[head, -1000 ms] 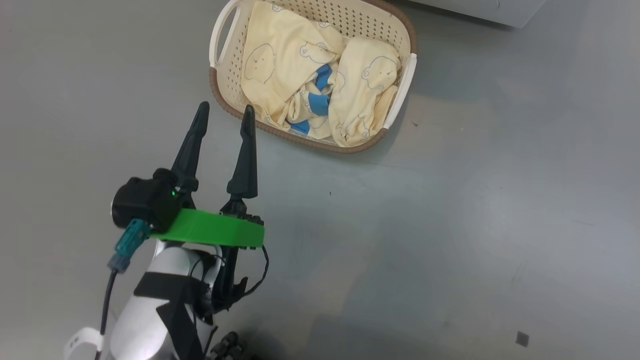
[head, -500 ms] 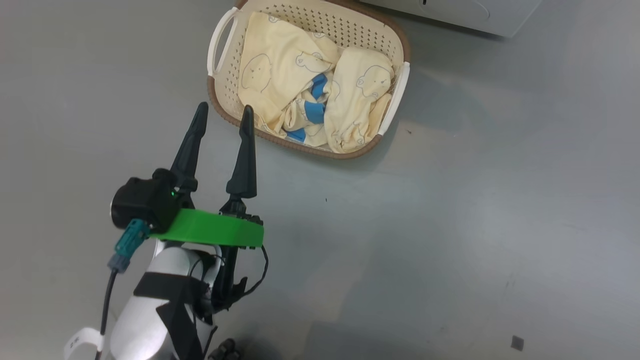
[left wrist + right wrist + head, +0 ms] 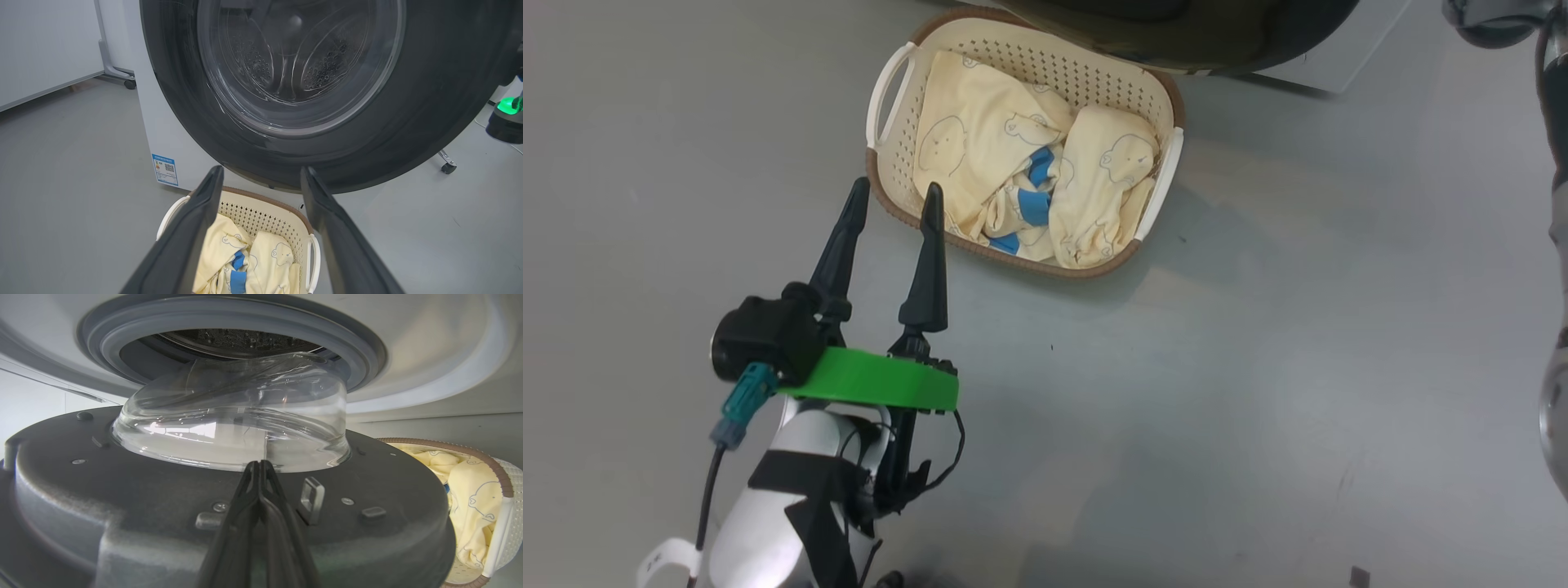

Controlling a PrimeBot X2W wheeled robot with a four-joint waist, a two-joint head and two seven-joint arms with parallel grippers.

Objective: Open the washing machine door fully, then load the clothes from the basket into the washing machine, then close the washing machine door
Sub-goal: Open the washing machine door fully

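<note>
On the floor (image 3: 1258, 367) before the washer (image 3: 163, 134), the basket (image 3: 1062, 69) sat with the clothes (image 3: 980, 139) heaped inside, none of them loaded yet. The first step looked to be in hand. The door (image 3: 122, 490) stood partly swung out, its glass bowl (image 3: 229, 416) drawn back from the grey seal (image 3: 355, 347) with the drum (image 3: 229, 337) showing behind, but it was not fully open. From the left wrist view its black rim hung above the basket's far rim.

The right gripper (image 3: 258, 462) was clenched on nothing, fingers pressed together, tips at the door's inner face just below the bowl. Whether they touched the plastic was not clear. The left gripper (image 3: 895, 185) was released, jaws wide, poised just beside the basket's near rim. One fingertip lay over that rim in the head view, and the clothes were near it but apart.

By my judgement the next move called for the right arm to push the door outward around its hinge until it stood fully back — a sweeping arc rather than a straight shove, since shut fingers could slide off so smooth a face. Only with the opening free would the left gripper have reason to drop onto the clothes, which lay just ahead of and below its fingers — a short reach.
</note>
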